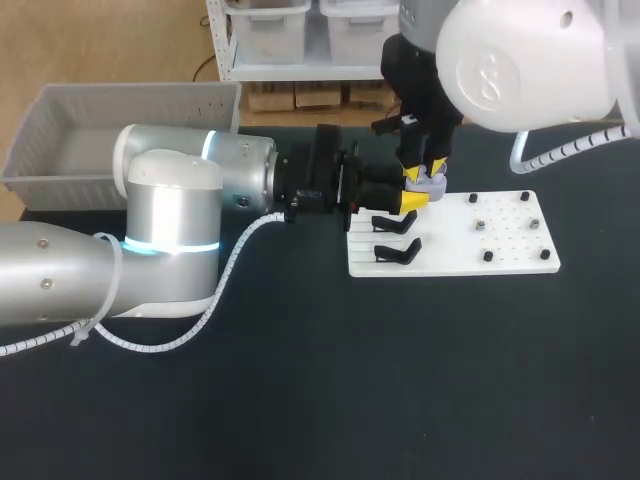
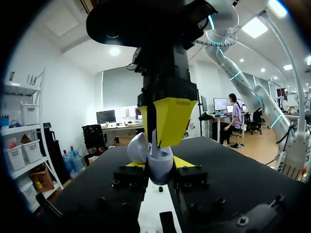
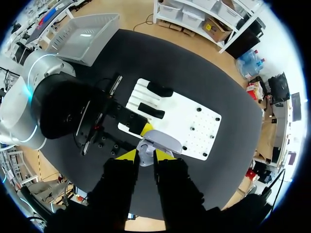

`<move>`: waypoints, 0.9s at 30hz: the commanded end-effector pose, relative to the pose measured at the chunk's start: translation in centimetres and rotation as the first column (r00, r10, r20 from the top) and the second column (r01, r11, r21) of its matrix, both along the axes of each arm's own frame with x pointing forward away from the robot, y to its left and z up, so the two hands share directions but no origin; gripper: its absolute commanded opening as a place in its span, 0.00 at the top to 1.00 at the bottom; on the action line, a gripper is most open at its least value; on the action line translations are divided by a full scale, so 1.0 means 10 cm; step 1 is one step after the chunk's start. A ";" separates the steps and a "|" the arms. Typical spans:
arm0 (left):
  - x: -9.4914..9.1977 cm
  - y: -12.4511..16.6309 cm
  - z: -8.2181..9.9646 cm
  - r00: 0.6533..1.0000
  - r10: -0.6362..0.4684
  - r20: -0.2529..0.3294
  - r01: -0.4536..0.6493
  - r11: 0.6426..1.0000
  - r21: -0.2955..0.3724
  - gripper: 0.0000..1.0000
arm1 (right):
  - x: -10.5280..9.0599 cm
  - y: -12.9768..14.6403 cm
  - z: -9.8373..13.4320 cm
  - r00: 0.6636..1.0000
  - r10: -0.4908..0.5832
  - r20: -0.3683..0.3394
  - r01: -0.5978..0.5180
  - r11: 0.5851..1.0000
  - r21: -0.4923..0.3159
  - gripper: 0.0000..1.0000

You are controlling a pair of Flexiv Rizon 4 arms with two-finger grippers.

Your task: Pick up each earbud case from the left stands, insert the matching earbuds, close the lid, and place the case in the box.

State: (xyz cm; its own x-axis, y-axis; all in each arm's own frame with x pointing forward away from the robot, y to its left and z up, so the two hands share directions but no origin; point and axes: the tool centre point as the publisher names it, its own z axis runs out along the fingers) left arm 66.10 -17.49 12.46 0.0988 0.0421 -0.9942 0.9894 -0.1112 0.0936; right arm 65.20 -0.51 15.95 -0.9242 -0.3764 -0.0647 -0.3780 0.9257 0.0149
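A pale grey earbud case (image 1: 432, 184) hangs with its lid open above the back left part of the white board (image 1: 500, 250). My left gripper (image 1: 408, 200) comes in level from the left and is shut on the case body (image 2: 160, 171), one yellow tip on each side. From above, my right gripper (image 1: 425, 172) reaches down into the open case. It is shut on a small pale earbud (image 3: 144, 154) right beside the raised lid (image 3: 165, 141). In the left wrist view my right gripper's yellow fingers (image 2: 172, 119) stand directly over the case.
Two empty black stands (image 1: 395, 222) (image 1: 397, 251) sit on the board's left strip, just below the grippers. Several small black pegs (image 1: 488, 256) dot the board's right half. The grey box (image 1: 60, 150) stands at the table's back left, behind my left arm.
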 end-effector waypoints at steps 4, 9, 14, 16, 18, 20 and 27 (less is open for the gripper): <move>-0.01 0.00 0.00 1.000 0.006 0.002 -0.006 1.000 -0.001 1.00 | 0.02 0.00 -0.02 1.000 0.004 -0.005 -0.004 1.000 0.001 1.00; -0.01 0.00 0.00 1.000 0.006 0.002 -0.006 1.000 -0.001 1.00 | 0.02 0.01 -0.05 1.000 0.017 -0.019 -0.017 1.000 0.004 0.90; -0.01 0.00 0.00 1.000 0.006 0.002 -0.006 1.000 -0.001 1.00 | -0.05 0.02 0.06 0.999 0.037 -0.015 -0.037 0.999 0.016 0.00; -0.01 0.00 0.00 1.000 0.006 0.002 -0.006 1.000 -0.001 1.00 | -0.08 0.03 0.12 0.998 0.054 -0.009 -0.054 0.998 0.024 0.00; -0.01 0.00 0.00 1.000 0.006 0.002 -0.006 1.000 -0.001 1.00 | -0.10 0.04 0.17 0.998 0.066 -0.004 -0.065 0.998 0.024 0.00; -0.01 0.00 0.00 1.000 0.006 0.002 -0.006 1.000 -0.001 1.00 | -0.13 0.05 0.25 0.997 0.075 0.015 -0.076 0.996 0.043 0.00; -0.01 0.00 0.00 1.000 0.006 0.002 -0.006 1.000 -0.001 1.00 | 0.05 -0.06 0.42 0.992 -0.073 0.100 0.072 0.997 0.006 0.00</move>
